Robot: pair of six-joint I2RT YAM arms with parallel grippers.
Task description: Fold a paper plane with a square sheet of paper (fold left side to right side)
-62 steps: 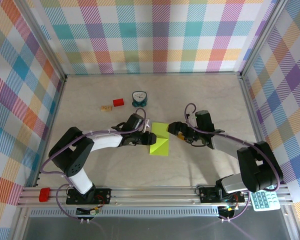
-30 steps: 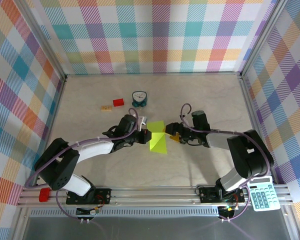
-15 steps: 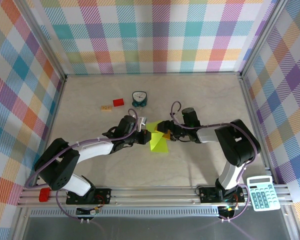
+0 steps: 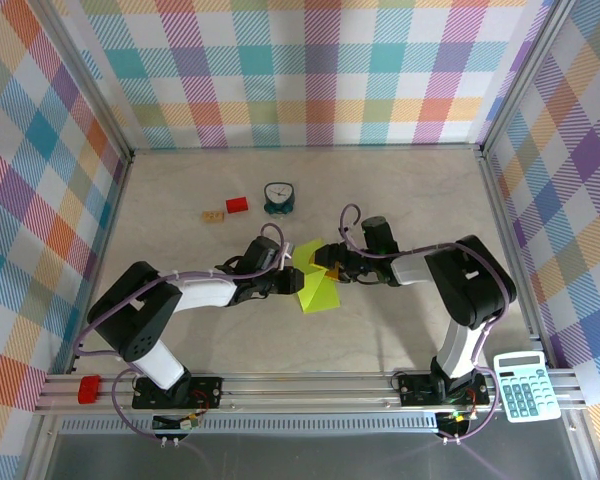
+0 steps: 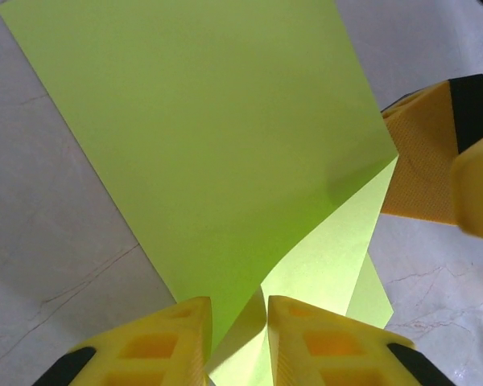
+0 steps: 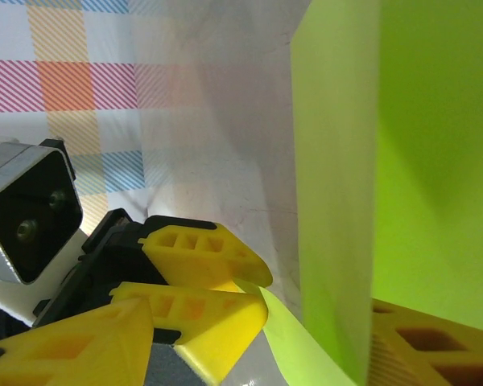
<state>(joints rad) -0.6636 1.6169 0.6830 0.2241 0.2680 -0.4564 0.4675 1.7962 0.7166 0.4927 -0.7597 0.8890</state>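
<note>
Two grippers, one sheet, mid-table.

Hidden/unclear: from above, the side edges of the square sheet of paper (image 4: 318, 292) are covered mid-way by both grippers. Left-wrist view cuts its outline off at top. In right-wrist view a raised flap stands close to the lens, blurred, blocking most of the right half. Whether the left pads press the paper: can't tell.

Edges/room: sheet lies near centre of table (image 4: 400, 330), one flap lifted off the surface. Bare tabletop on the near side and out to both sides. Teal clock (image 4: 277, 197), red block (image 4: 237, 205) and small tan piece (image 4: 214, 215) sit further back, well apart from sheet. Calculator (image 4: 525, 386) by the front rail, right corner.

Pose: left arm stretched low, elbow out left. Left gripper (image 5: 239, 310) at sheet's left edge, jaws parted only a little, a paper corner in the gap. Right arm doubled back from the right. Right gripper (image 4: 328, 264) at sheet's far-right part, jaws wide, straddling the upright flap w/o closing on it. The two sets of fingertips near each other.
</note>
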